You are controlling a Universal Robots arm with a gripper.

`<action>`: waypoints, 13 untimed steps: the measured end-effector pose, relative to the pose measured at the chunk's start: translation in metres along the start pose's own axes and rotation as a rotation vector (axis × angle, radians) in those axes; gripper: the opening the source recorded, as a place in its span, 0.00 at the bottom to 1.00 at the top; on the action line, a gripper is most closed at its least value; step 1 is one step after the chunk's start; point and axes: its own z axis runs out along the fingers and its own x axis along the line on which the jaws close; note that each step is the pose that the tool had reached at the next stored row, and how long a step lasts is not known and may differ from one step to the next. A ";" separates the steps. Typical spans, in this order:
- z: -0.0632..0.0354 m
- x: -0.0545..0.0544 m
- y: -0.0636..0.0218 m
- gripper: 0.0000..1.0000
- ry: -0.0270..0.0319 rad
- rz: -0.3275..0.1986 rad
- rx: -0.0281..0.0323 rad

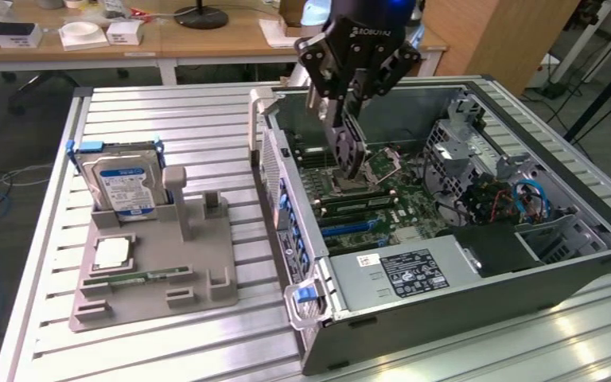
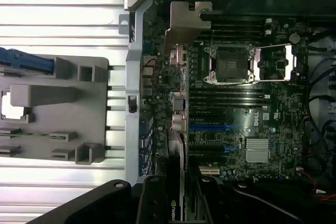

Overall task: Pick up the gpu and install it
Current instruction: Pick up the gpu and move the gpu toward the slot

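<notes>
Seen from my remote station, the gripper (image 1: 350, 111) hangs at the upper centre of the exterior view with its fingers clenched on the gpu (image 1: 350, 155). It grips the card by its upper edge, so the card stands on edge with its connector side facing down into the open computer case (image 1: 476, 263). The card is clear of the grey parts holder (image 1: 157, 263) at the lower left of that frame, where the hard drive (image 1: 125, 187) stands upright in its cradle. It hovers over the motherboard (image 1: 391, 191), near the open CPU socket (image 1: 385, 163). I judge it is carried vertically so that it can drop straight into an expansion slot. The wrist view looks down along the card's length to its silver end bracket (image 2: 185, 24), which sits close to the case's rear wall, with the blue expansion slot (image 2: 212, 127) just beside the card's line. The card does not yet look seated to me. The case lies on its side on the slatted aluminium table (image 1: 178, 111), its board facing up for access from above.
</notes>
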 end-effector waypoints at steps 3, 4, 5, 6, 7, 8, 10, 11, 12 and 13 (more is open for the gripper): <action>-0.0003 -0.011 0.0001 0.26 0.0001 0.000 0.0000; -0.0003 -0.014 0.0002 0.26 0.0001 -0.001 0.0000; -0.0004 -0.016 0.0002 0.26 0.0001 -0.001 0.0000; -0.0005 -0.019 0.0003 0.26 0.0001 -0.001 0.0000; -0.0006 -0.022 0.0003 0.26 0.0001 -0.001 0.0000; -0.0006 -0.025 0.0003 0.26 0.0001 -0.001 0.0000; -0.0008 -0.031 0.0004 0.26 0.0001 -0.001 0.0000; -0.0008 -0.034 0.0004 0.26 0.0001 -0.002 0.0000; -0.0009 -0.037 0.0005 0.26 0.0002 -0.002 0.0001; -0.0010 -0.039 0.0005 0.26 0.0001 -0.002 0.0000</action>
